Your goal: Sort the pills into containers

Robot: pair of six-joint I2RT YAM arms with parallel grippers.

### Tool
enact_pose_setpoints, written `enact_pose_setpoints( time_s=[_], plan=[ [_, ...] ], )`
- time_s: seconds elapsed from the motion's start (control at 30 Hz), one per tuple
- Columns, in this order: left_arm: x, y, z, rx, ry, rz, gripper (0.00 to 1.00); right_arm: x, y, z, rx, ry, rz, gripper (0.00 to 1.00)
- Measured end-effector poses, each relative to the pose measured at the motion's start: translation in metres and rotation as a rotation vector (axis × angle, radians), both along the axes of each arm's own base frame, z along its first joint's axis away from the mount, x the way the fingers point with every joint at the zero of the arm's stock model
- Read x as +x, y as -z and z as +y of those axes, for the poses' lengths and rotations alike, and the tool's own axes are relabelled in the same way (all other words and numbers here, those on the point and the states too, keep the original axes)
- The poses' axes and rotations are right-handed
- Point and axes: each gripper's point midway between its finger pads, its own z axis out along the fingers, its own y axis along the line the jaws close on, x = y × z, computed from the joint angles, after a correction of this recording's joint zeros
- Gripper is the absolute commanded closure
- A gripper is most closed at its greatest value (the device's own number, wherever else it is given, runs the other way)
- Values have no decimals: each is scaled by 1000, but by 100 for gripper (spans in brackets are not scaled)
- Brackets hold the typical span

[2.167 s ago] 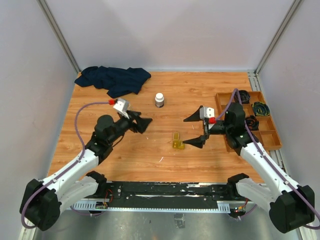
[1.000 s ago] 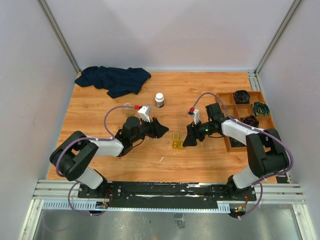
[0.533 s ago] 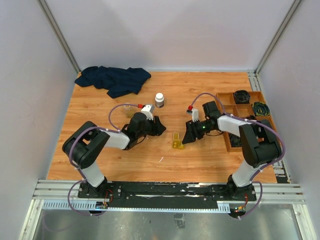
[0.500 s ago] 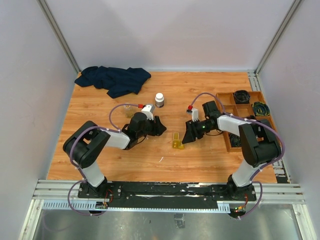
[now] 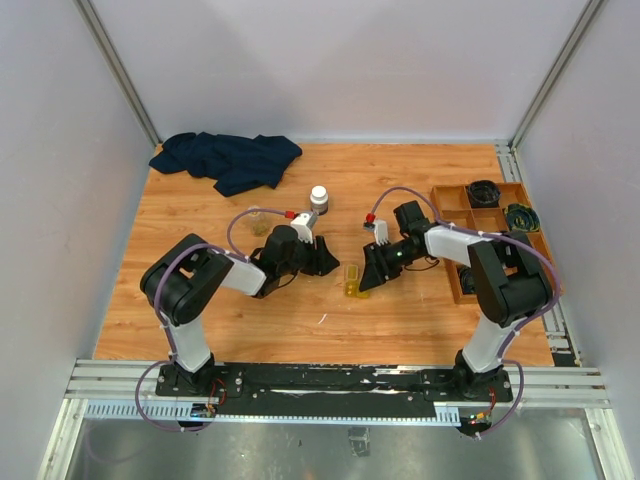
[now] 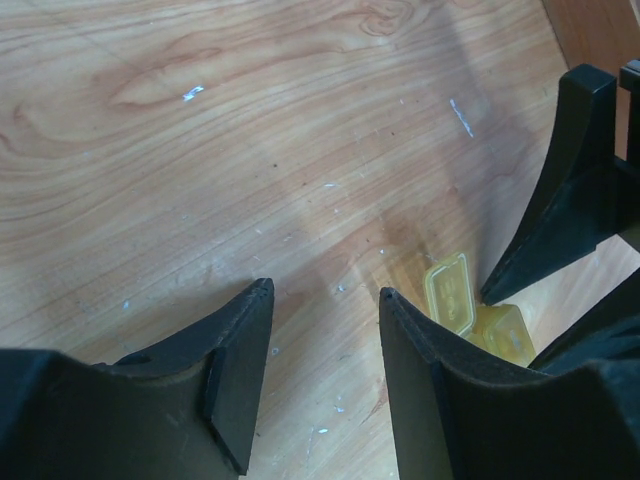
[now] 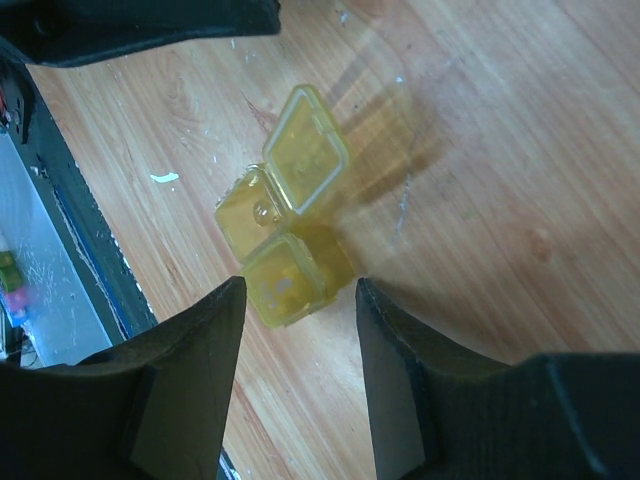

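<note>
1 yel. case, 1 btl, 1 cloth, 1 tray

The left gripper is now just left of the yellow case, having come in from well off to that side. The right gripper has drawn up just right of the case, its once wide-spread jaws now narrower. Both arms bend sharply over their bases instead of lying stretched out.
</note>
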Motion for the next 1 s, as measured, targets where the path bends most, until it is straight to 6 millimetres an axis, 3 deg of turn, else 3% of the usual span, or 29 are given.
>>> enact_pose_setpoints(
  time_s=[0.83, 1.0],
  plan=[
    [-10, -1, -12, -61, 85, 9, 47, -1, 4, 6, -68, -46, 3, 63],
    [-28, -5, -2, -120, 64, 49, 43, -1, 4, 7, -77, -56, -4, 64]
  ],
)
